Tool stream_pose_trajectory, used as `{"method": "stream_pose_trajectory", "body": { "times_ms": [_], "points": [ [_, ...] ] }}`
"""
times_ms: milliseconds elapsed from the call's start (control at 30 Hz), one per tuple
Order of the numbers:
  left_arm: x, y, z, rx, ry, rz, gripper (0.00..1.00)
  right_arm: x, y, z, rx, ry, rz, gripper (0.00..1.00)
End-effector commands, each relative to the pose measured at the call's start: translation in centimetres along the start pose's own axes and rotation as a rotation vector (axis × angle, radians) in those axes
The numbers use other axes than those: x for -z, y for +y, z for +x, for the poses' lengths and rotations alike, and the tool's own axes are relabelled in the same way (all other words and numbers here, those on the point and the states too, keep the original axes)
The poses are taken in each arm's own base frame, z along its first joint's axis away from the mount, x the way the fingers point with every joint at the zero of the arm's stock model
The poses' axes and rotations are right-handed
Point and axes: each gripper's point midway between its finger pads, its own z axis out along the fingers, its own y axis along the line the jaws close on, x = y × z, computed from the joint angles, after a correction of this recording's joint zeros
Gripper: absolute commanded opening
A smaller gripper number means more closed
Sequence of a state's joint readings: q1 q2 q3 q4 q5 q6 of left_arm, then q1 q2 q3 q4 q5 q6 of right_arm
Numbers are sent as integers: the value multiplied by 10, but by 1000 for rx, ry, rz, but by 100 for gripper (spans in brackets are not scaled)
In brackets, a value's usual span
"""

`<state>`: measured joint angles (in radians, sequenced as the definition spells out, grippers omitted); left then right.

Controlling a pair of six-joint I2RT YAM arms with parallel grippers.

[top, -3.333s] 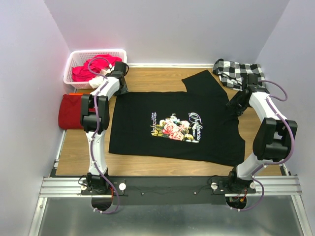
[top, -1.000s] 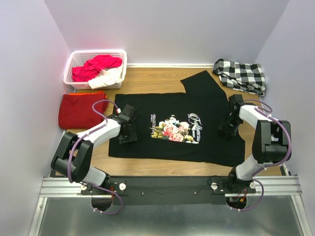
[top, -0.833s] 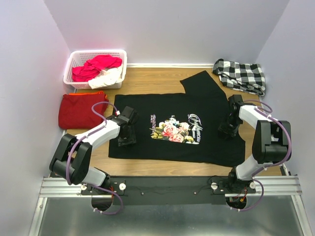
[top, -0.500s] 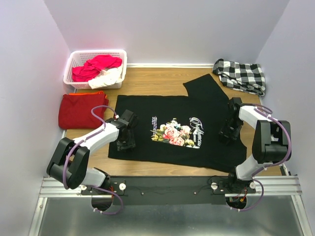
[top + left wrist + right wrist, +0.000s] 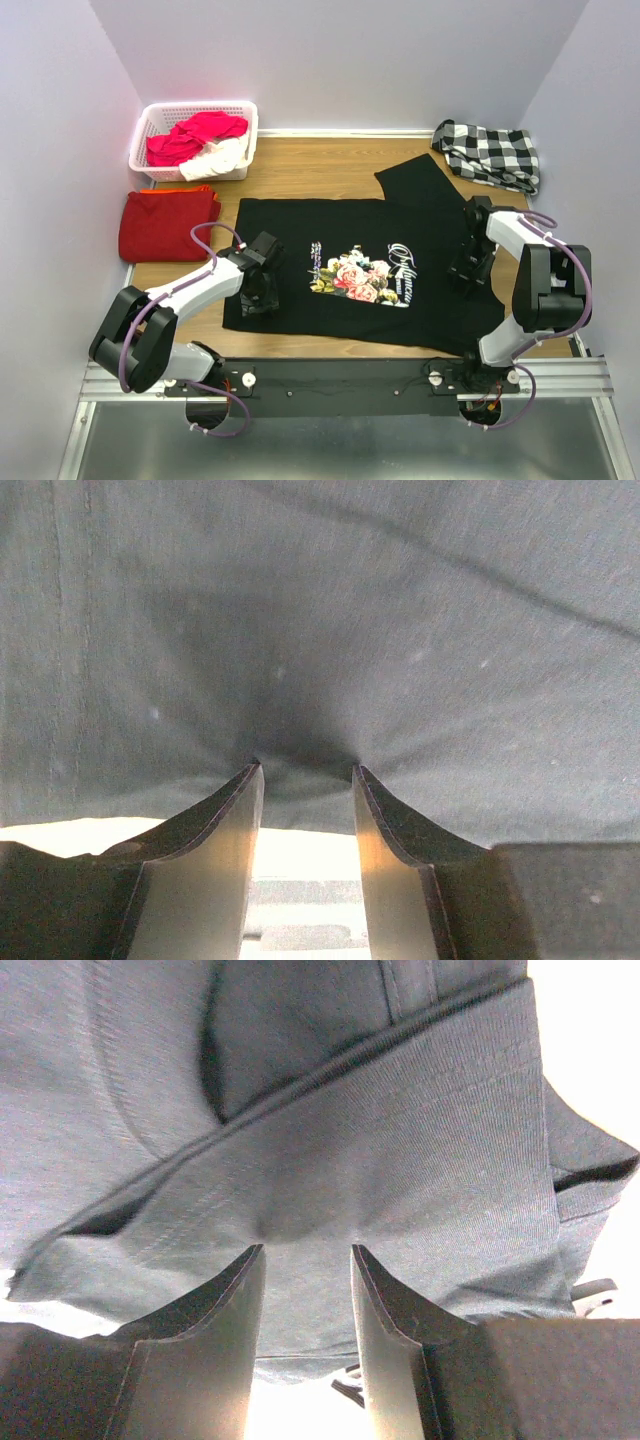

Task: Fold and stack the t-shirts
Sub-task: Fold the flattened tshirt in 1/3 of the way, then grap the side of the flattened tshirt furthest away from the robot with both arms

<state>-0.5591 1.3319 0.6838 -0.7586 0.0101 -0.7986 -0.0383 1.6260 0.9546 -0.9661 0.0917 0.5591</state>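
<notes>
- so, where is the black t-shirt (image 5: 330, 225) right now?
- spread flat and face up on the wooden bench (image 5: 320, 165), with its rose print (image 5: 360, 277) in the middle and one sleeve pointing toward the far wall. a dark-red t-shirt (image 5: 165, 222) lies folded just beside it on the left. behind that sits a white basket (image 5: 200, 105) of pink and white clothes. a checked cloth (image 5: 487, 150) is bunched in the far right corner.
- and the arms?
- both are down on the black shirt. the left pincer (image 5: 258, 292) is at the shirt's left end, near the hem. its wrist camera shows the fingers apart on the dark cloth, with nothing pinched between them. the right pincer (image 5: 468, 272) is at the right end, part open on the cloth.
- which step is this?
- it looks like the start of the black shirt's first fold. neither end is gripped and nothing is folded over yet.
- what does the next move call for?
- probably both arms lifting together and carrying the cloth across at an even pace, so it stays taut. neither pincer has a grip yet, so both have to close on the cloth first. stacking with the red shirt would come later.
</notes>
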Motion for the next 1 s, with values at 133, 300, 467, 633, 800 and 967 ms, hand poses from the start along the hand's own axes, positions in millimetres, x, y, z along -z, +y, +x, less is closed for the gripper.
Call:
{"method": "stream_pose_trajectory", "body": {
  "times_ms": [133,300,467,633,800,967],
  "points": [
    [56,-10,-42,32,-157,-50,50,28,8,-24,-19,-90,-22,48],
    [103,-30,-91,44,-337,-16,52,48,16,-32,-34,-147,-89,48],
    [111,-28,-141,83,-445,-31,64,63,21,-52,-45,-220,-103,48],
    [100,-33,-203,63,-522,49,96,86,42,-76,-4,-332,-218,61],
    [98,-32,-255,72,-601,53,98,117,46,-94,-18,-509,-309,77],
    [83,-29,-295,90,-628,33,94,106,49,-99,-51,-485,-291,75]
  ]
}}
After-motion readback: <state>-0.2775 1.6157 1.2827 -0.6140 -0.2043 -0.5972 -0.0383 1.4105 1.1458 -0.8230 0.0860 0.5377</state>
